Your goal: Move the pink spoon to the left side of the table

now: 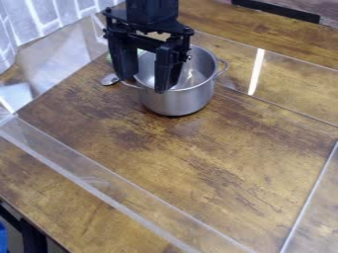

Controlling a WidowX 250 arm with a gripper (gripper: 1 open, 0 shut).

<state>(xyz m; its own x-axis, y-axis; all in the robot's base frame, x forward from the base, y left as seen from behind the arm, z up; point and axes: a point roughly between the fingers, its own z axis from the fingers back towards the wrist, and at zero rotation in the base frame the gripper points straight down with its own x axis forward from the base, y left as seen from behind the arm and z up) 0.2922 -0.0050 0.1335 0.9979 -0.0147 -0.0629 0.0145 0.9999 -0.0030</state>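
Clear plastic strips [93,173] cross the bare foreground of the worn wooden table [199,168]. Farther back stands a steel pot [185,91]. The gripper [149,67] hangs over its left rim, fingers spread apart, empty. The pink spoon cannot be made out; something small at the pot's left [111,79] is indistinct.

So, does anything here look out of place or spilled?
Nothing looks spilled or broken. The steel pot stands upright on the wooden table. The only oddity is a small thing poking out beside the pot, under the arm's jaws; it is too hidden to name.
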